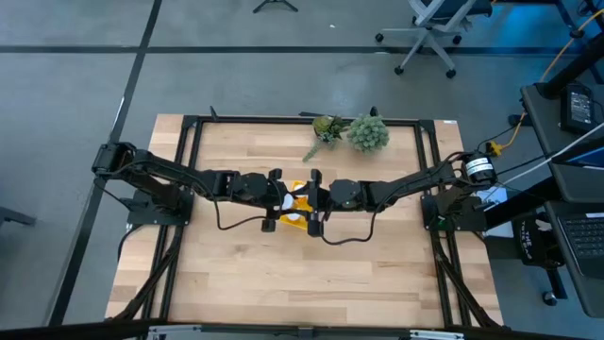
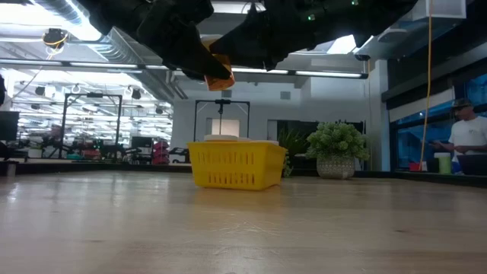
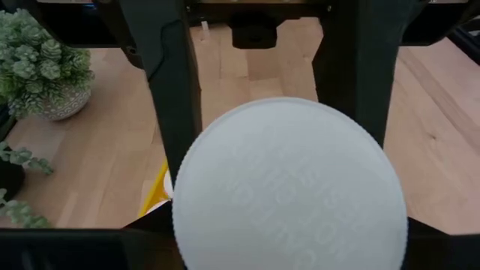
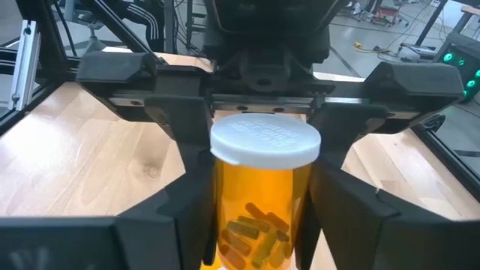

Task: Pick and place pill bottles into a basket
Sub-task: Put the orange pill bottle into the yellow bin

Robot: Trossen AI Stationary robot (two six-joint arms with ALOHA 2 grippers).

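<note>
Pale wooden boards make up the table point(image 1: 283, 274), and both dark arms meet over its middle. Nearest in the right wrist view, a pill bottle point(image 4: 259, 202) is held at a slant, its orange body full of capsules and its white cap on top, with the right gripper point(image 4: 259, 217) fingers close on either side of it; the other arm's gripper faces it just behind, and whether the right fingers are pressing the bottle yet cannot be told. From the left wrist, the round white cap point(image 3: 289, 187) shows large between the left gripper point(image 3: 274, 112) fingers, which are clamped on the bottle. Level with the table, an orange bit of bottle point(image 2: 219, 72) hangs high above the yellow basket point(image 2: 236, 165), which sits on the boards; from above the arms mostly cover it. Farther back stand potted green plants point(image 1: 368, 132), and a person point(image 2: 468, 137) at the room's edge.
</note>
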